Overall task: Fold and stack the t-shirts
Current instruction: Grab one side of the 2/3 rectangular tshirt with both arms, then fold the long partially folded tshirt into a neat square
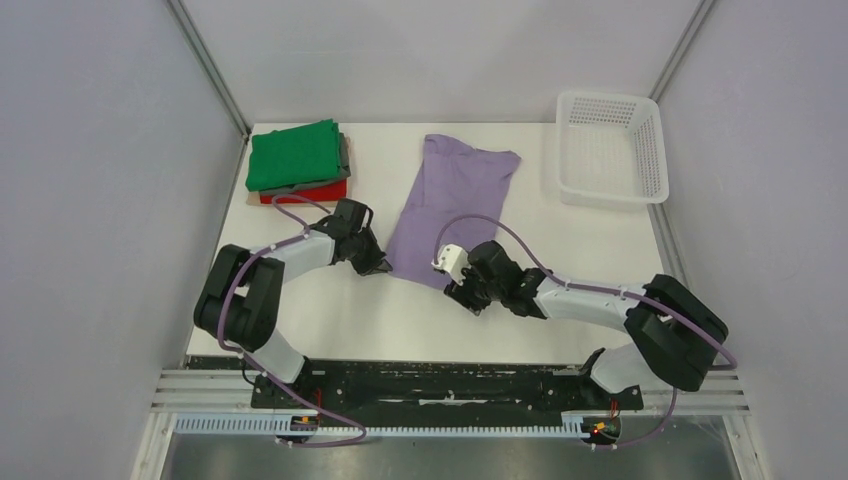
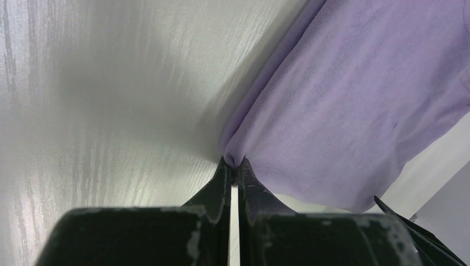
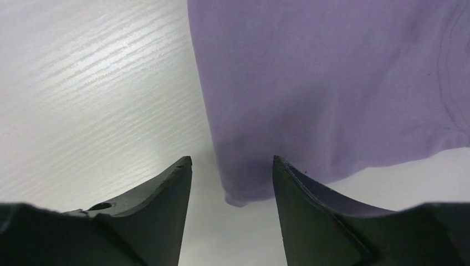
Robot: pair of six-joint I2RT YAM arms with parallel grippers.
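1. The left gripper (image 2: 234, 166) is pinched tight on the near left corner of the lavender t-shirt (image 1: 450, 205). In the left wrist view its two black fingers (image 2: 219, 191) meet, with a small bunch of purple cloth nipped between the tips, low against the pale desk (image 1: 330, 320).
2. The right gripper (image 3: 231, 163) stands partly open, its fingers set to either side of the shirt's near right corner. The rounded cloth corner lies in the gap. Bare desk shows beside the left finger, and the right finger sits at the cloth's edge. Nothing is clamped.
3. The lavender t-shirt lies flat in the middle of the desk as a long, narrow shape. It slants from close to the far edge down towards the near edge, and its near end lies between the two grippers. A stitched hem shows at the right of the right wrist view.
4. In the far left corner sits a stack of folded shirts. The green t-shirt (image 1: 293, 155) is on top, the grey t-shirt (image 1: 345, 152) peeks out at its right side, and the red t-shirt (image 1: 322, 192) shows along the near side at the bottom.
5. A white mesh basket (image 1: 652, 150) stands in the far right corner, well apart from the lavender t-shirt.
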